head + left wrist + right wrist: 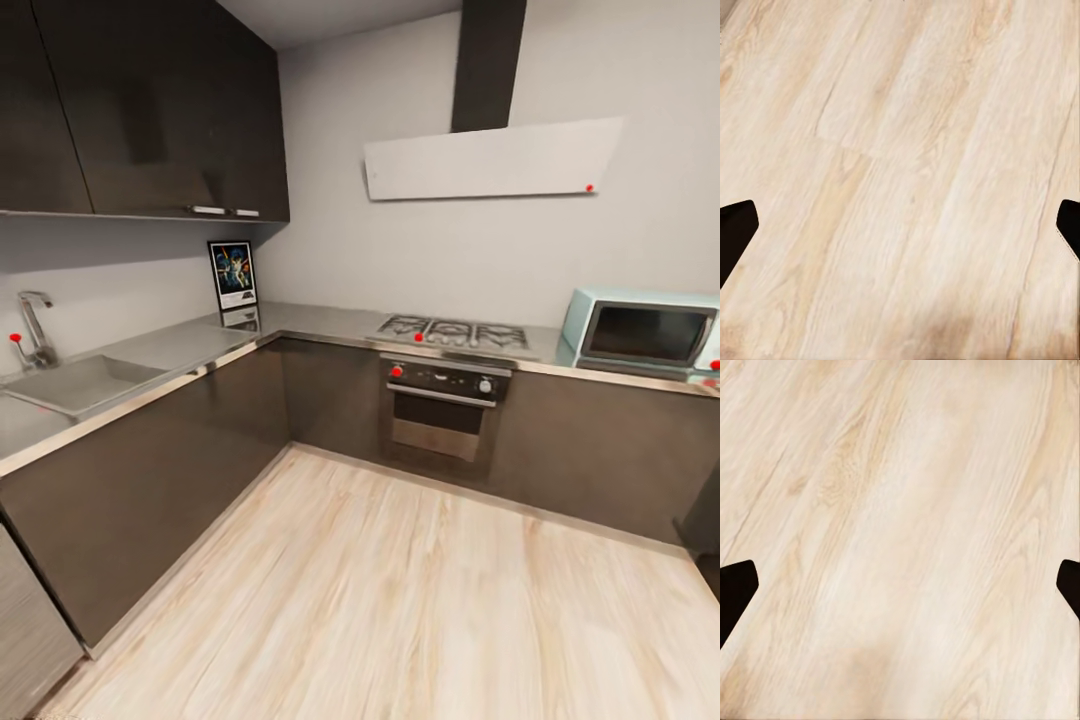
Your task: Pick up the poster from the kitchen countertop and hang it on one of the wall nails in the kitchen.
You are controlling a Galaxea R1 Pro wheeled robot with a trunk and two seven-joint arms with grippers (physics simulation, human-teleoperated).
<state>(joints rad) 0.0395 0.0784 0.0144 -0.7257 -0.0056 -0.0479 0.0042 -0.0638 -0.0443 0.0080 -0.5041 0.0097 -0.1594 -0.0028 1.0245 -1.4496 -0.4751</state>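
The poster (232, 274) stands upright on the kitchen countertop (300, 322) in the far corner, leaning against the wall under the dark upper cabinets; its mirrored reflection lies on the glossy slab just in front. My left gripper (900, 229) points down at the pale wood floor, its dark fingertips (735, 232) wide apart with nothing between them. In the right wrist view my right gripper (900, 589) is likewise open over bare floor, one fingertip (735, 592) showing at each side. Both grippers are far from the poster.
An L-shaped run of dark cabinets holds a sink (75, 383) and tap (35, 328) at the left, a gas hob (455, 332) over an oven (440, 410), and a pale blue microwave (640, 332) at the right. Wood floor (400, 600) lies open ahead.
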